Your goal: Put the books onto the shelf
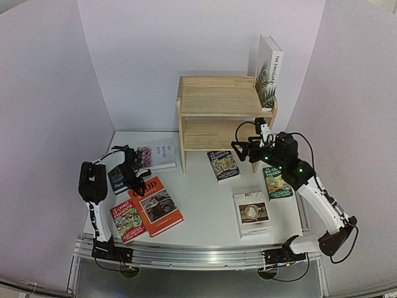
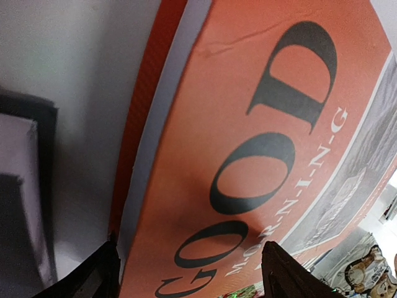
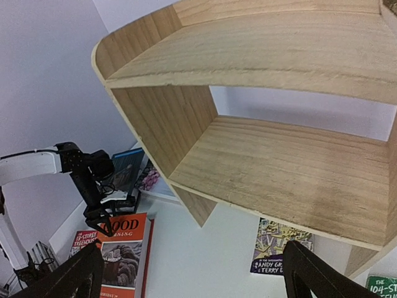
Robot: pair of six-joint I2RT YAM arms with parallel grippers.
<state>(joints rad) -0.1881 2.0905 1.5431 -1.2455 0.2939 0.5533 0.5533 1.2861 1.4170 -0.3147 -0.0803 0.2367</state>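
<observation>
The pine shelf (image 1: 223, 112) stands at the back of the table, and the white palm-leaf book (image 1: 270, 69) stands upright at the right end of its top tier. The other books lie flat on the table. My left gripper (image 1: 138, 184) is down at the top edge of the orange "GOOD" book (image 1: 159, 206). In the left wrist view that book (image 2: 248, 155) fills the frame, and the open left gripper (image 2: 189, 276) straddles its spine-side corner. My right gripper (image 1: 248, 149) hovers open and holding nothing before the shelf's lower tier (image 3: 279, 167).
A navy book (image 1: 117, 177) and a pinkish-white book (image 1: 159, 155) lie behind the left gripper. Treehouse paperbacks lie at the front left (image 1: 127, 218), before the shelf (image 1: 223, 165) and under the right arm (image 1: 276, 182). The coffee-cup book (image 1: 252, 212) lies at the front right.
</observation>
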